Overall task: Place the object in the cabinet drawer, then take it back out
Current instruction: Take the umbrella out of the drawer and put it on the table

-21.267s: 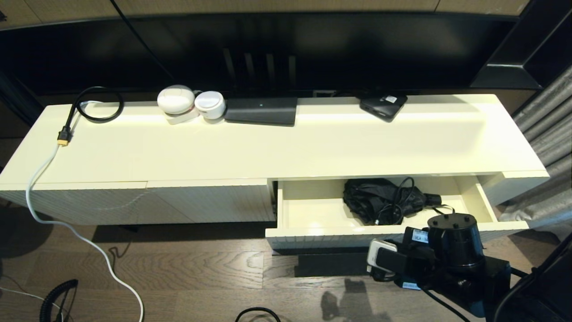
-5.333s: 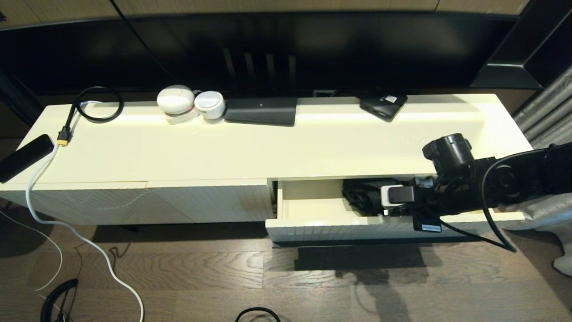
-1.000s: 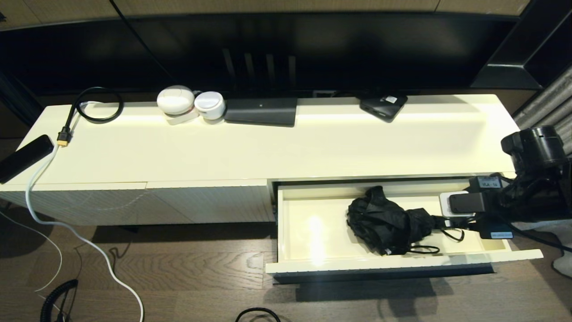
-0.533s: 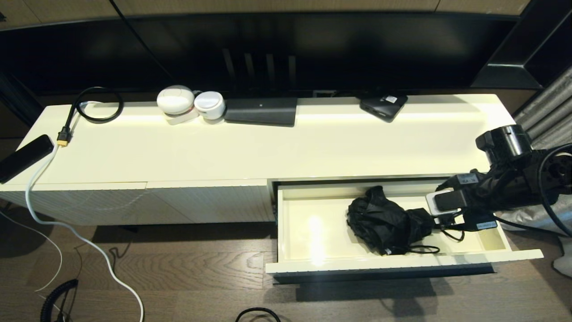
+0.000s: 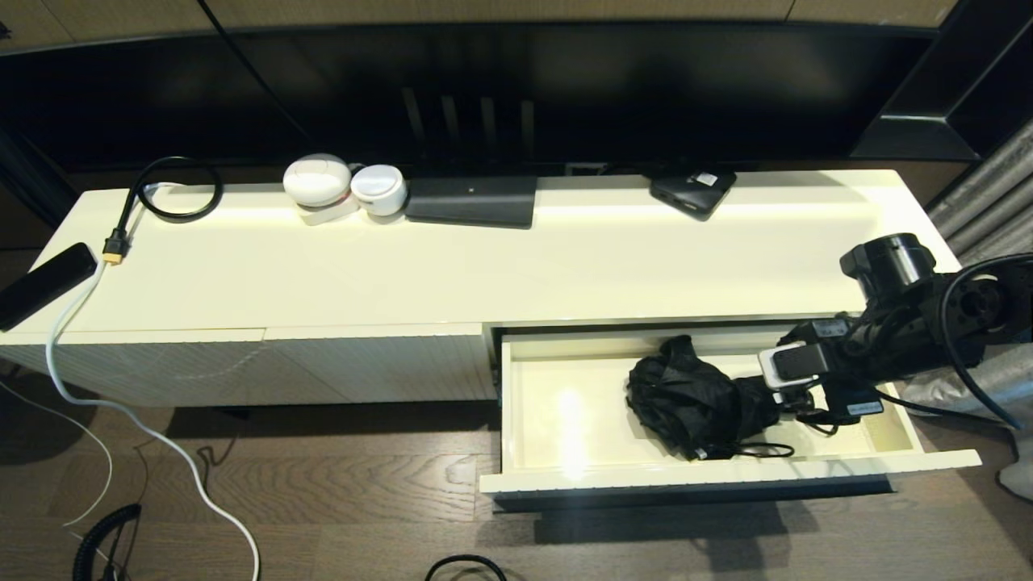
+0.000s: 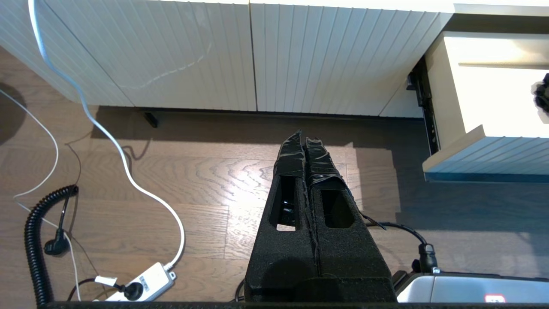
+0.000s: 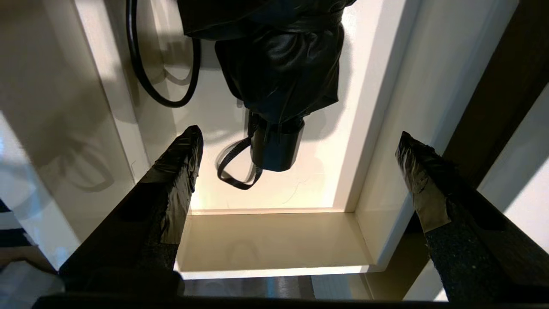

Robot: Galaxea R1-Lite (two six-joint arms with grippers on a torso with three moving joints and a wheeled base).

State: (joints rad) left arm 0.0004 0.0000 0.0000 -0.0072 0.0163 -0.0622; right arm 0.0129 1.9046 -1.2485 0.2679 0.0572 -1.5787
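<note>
The cabinet drawer [image 5: 565, 403] is pulled far out, its cream interior showing. A folded black umbrella [image 5: 698, 403] lies in its right half, handle end toward the right. My right gripper [image 5: 787, 397] hangs low over the drawer's right end, open. In the right wrist view its fingertips [image 7: 188, 141] stand wide on either side of the umbrella's handle [image 7: 274, 150] without touching it, and the strap loop [image 7: 233, 169] lies beside the handle. My left gripper [image 6: 303, 137] is shut on nothing, parked over the floor in front of the cabinet.
The cabinet top [image 5: 516, 266] carries two white round devices [image 5: 319, 181], a flat black box [image 5: 472, 200], a small black device [image 5: 692, 191], a coiled black cable [image 5: 173, 190] and a black remote [image 5: 44, 282]. A white cable [image 5: 161, 440] and a power strip [image 6: 141, 283] lie on the wood floor.
Over the last second my right gripper has moved left along the drawer toward the umbrella's handle. The drawer stands further out than five seconds ago. The umbrella has moved forward with the drawer.
</note>
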